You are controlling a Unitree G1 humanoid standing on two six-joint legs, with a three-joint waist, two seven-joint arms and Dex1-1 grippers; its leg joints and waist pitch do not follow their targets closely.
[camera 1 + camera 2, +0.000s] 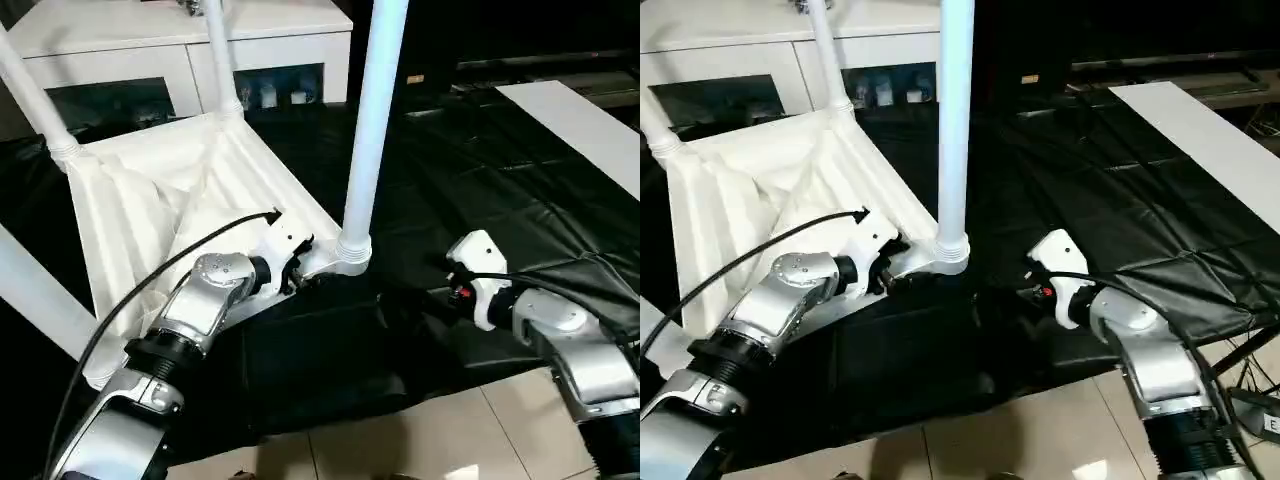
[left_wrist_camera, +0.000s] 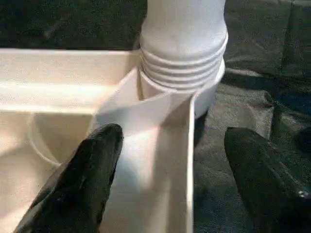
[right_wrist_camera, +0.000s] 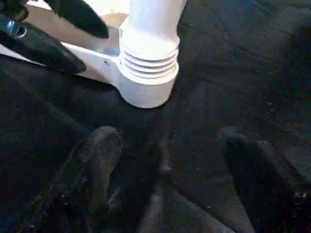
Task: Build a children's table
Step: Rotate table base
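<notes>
The table top lies upside down on the black sheet, ribbed underside up, left of centre. Four legs rise from it: the near right leg stands tall in its corner socket, a far leg rises at the back corner, another at the far left, and what looks like the fourth slants across the near left edge, though its base is partly hidden behind the left arm, so I cannot be sure it is seated.

The left gripper sits at the near right corner with its fingers spread apart, straddling the rim of the top just beside the socket; one finger lies inside the rim, the other outside over the sheet, and they grasp nothing. The right gripper rests low over the sheet just right of that corner, fingers released and empty, pointing at the socket.

Several moulded rings on the near right leg show above the socket, and it looks seated. By my judgement the build is nearly finished: legs are in place, with final tightening and turning the table upright left. A white cabinet stands behind.
</notes>
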